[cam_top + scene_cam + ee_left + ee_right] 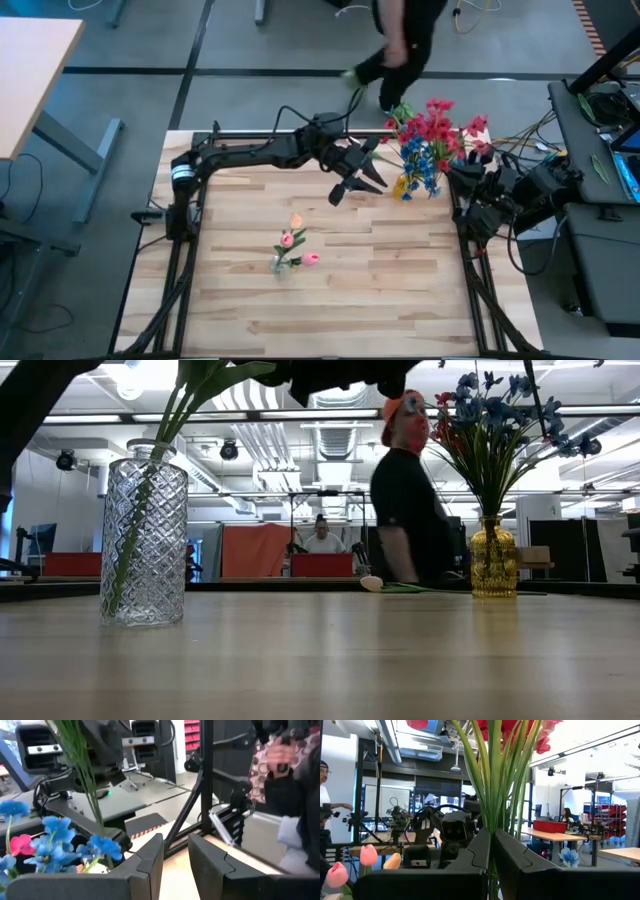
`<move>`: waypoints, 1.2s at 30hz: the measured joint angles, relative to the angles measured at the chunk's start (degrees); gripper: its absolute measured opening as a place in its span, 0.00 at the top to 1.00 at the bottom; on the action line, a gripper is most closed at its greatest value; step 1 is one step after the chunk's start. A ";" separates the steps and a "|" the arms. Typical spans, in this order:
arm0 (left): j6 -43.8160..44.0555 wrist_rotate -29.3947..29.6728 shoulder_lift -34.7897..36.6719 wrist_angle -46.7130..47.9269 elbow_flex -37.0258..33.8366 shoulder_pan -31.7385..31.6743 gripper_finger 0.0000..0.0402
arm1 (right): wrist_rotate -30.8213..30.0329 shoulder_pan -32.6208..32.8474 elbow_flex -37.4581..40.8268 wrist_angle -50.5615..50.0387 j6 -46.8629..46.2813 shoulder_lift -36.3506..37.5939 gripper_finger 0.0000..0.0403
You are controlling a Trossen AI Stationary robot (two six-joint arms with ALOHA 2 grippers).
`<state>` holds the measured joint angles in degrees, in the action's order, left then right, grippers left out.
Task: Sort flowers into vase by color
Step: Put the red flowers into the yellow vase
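My right gripper (492, 839) is at the table's far right corner (463, 166), shut on a bunch of red flowers (436, 124). Just left of them, blue flowers (424, 160) stand in a small yellow vase (493, 563). My left gripper (358, 188) hovers open left of that vase, its fingers (150, 865) empty, with the blue flowers (55, 837) beside them. Pink and peach tulip buds (295, 238) stand in a clear glass vase (145, 540) at mid-table. A cream bud (372, 583) lies flat on the table by the yellow vase. My right gripper pinches the red flowers' green stems (494, 815) together as a bunch between its two fingers. The stems run across the fingers and rise upright past them, with the red blooms (512, 727) above. The fingers hide the stems' lower ends.
A person (400, 40) walks past the table's far edge, close to the flowers. The black frame rail (300, 133) runs along the far edge, and cables and equipment (590, 150) sit right of the table. The near half of the wooden top (330, 310) is bare.
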<state>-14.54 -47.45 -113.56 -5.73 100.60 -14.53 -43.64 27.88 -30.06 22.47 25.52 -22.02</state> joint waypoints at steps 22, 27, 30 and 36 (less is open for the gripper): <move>-6.98 10.90 -3.71 3.79 -1.03 -0.84 0.81 | -2.98 -0.04 6.39 13.70 1.53 -3.80 0.97; -7.48 10.63 -6.45 2.58 -1.03 -0.84 0.81 | -5.25 -0.04 11.69 28.28 10.19 -5.11 0.97; -7.50 10.54 -7.93 1.06 -1.05 -0.89 0.81 | -6.59 -0.13 14.50 36.11 14.73 -5.07 0.97; -7.45 10.65 -10.05 -1.86 -1.05 -0.91 0.81 | -8.60 -0.16 18.37 45.02 19.42 -5.05 0.97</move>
<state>-21.99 -36.80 -123.61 -7.58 99.55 -15.44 -52.24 27.72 -11.69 67.48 44.94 -27.07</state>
